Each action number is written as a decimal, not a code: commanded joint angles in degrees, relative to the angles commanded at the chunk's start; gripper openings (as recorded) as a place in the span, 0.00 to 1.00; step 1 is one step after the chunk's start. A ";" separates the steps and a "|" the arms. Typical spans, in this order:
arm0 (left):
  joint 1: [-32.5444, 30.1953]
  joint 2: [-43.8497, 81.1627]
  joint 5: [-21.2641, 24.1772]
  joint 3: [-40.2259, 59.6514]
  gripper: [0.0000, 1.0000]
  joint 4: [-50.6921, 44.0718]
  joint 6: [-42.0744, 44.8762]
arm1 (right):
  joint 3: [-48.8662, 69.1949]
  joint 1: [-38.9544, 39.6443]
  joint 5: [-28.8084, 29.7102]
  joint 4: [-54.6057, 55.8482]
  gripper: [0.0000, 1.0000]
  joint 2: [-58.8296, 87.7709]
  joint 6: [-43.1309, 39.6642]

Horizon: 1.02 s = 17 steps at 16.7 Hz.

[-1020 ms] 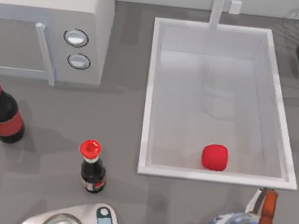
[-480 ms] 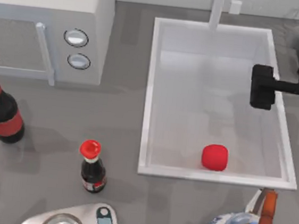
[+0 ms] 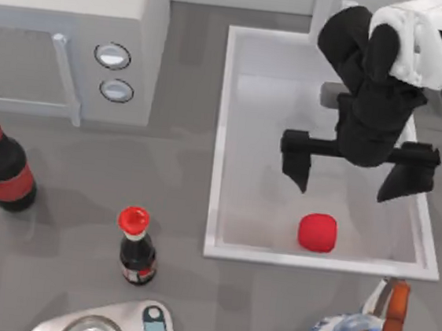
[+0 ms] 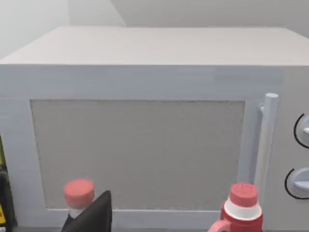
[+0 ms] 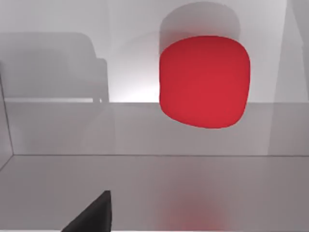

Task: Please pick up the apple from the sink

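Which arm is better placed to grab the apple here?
The right. Its tool hangs open over the sink, just short of the apple. The left arm sits at the table's left edge, in front of the microwave, beside the bottles.

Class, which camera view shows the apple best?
The right wrist view: the apple looms large and unobstructed against the sink wall. The top view shows it small, below the open right gripper. The left wrist view faces the microwave instead.
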 joint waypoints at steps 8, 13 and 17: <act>0.00 0.00 0.00 0.00 1.00 0.00 0.00 | 1.49 0.23 -0.01 -0.91 1.00 2.23 0.49; 0.00 0.00 0.00 0.00 1.00 0.00 0.00 | -2.30 0.37 0.05 8.64 1.00 8.13 0.62; 0.00 0.00 0.00 0.00 1.00 0.00 0.00 | -6.86 0.52 0.13 21.37 1.00 15.06 0.75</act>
